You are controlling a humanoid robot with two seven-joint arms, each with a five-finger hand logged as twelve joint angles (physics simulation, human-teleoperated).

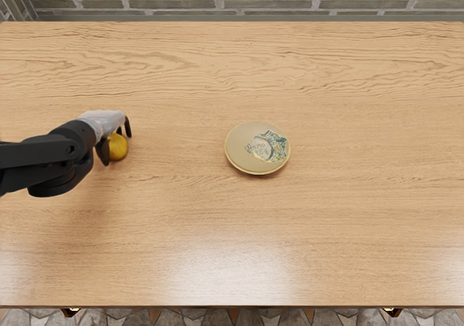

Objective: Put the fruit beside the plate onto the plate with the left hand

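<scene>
A small yellow-orange fruit point(118, 146) lies on the wooden table at the left. My left hand point(110, 133) comes in from the left edge and sits right over the fruit, its dark fingers curled around it, covering the fruit's left and top sides. The fruit still seems to rest on the table. A tan plate point(257, 148) with a painted centre stands near the middle of the table, well to the right of the fruit, with nothing on it. No right arm shows.
The wooden table point(232, 253) fills the view, with a brick wall along its far edge. Bare wood lies between the fruit and the plate.
</scene>
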